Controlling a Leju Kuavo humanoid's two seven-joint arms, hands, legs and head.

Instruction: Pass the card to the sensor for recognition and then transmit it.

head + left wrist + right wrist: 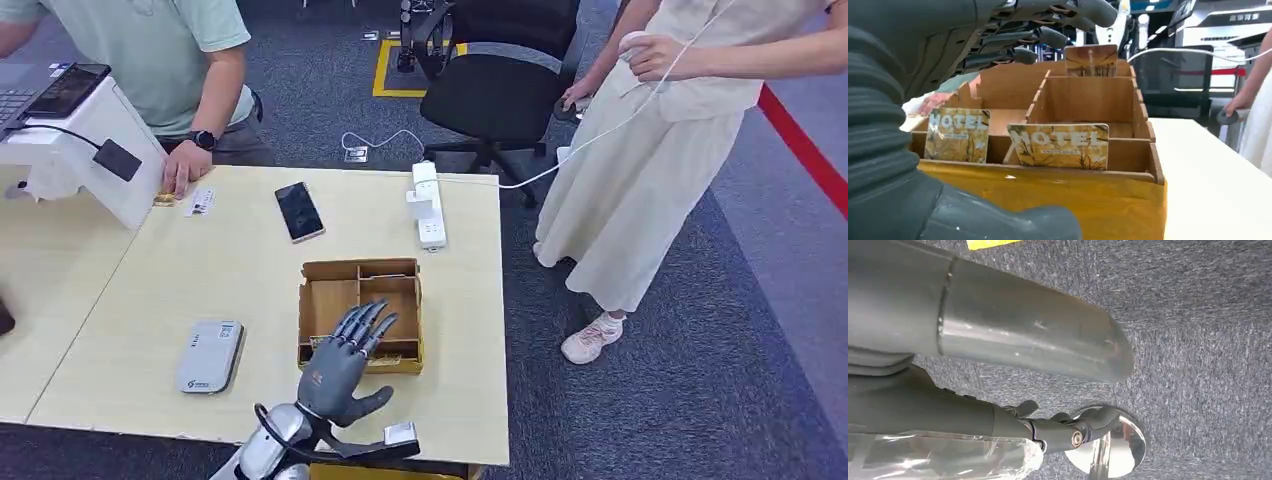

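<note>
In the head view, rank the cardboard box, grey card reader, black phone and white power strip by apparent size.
1. cardboard box
2. grey card reader
3. black phone and white power strip: similar, unranked; both lie farther away.

My left hand (345, 365) hides the box's (330, 290) near cards; the small card (200, 202) print is unreadable.

Cards (1058, 145) in box (327, 290) – reader (210, 357) to its left.

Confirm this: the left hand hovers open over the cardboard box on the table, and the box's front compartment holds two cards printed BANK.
One thing is wrong: the cards read HOTEL, not BANK, as the left wrist view shows. The rest stands: the left hand hovers open over the cardboard box on the table.
</note>
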